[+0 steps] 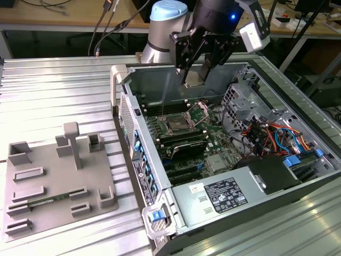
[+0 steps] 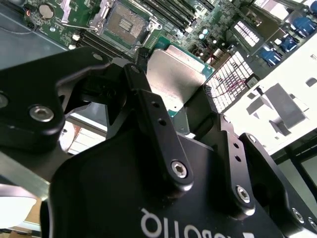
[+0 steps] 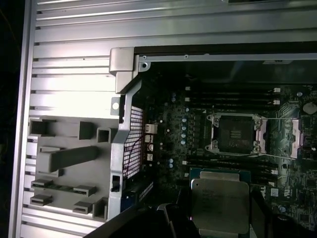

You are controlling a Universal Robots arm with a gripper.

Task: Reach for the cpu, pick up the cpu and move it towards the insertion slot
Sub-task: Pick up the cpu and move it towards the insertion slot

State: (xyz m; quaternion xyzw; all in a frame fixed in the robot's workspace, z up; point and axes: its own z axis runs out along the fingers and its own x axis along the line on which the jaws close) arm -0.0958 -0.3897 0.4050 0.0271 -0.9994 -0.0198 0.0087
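The gripper (image 1: 195,72) pinches the cpu (image 1: 194,76) between its two fingers (image 2: 148,111), so the picking up is done. The cpu hangs in the air inside the open computer case (image 1: 139,154), up above the green board (image 1: 213,140). The insertion slot (image 1: 176,126) lies open below and near, but the cpu is not in it yet.

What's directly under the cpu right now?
The cpu, held in the gripper, hangs in the air over the open computer case. Green motherboard lies beneath, with the insertion slot nearby, open and unfilled. The board right under the chip is covered.
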